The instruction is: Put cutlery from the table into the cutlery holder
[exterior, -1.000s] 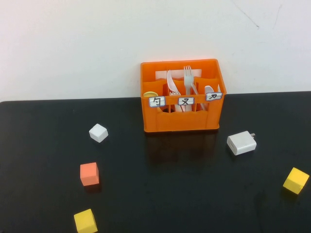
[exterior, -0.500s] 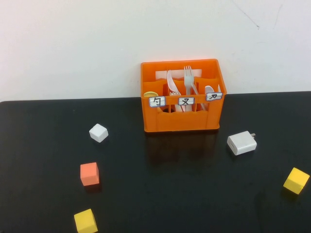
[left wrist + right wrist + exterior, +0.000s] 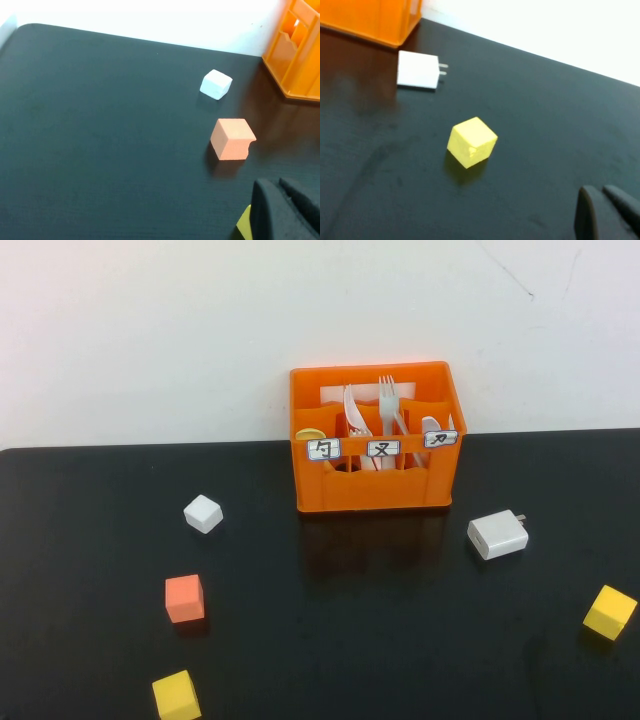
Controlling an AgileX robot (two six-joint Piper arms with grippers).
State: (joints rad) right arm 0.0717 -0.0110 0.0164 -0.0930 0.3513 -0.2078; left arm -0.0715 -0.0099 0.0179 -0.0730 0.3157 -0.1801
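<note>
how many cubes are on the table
4. White cube left of the cutlery holder; orange cube nearer the robot; yellow cube at the near-left edge; another yellow cube far right. Left tool and right tool show only in wrist views.

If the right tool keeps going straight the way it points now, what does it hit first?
Probably the back wall or the table near it; the right tool points well above the yellow cube, with the white charger further on. Depth is unclear. The left tool is near the orange cube.
</note>
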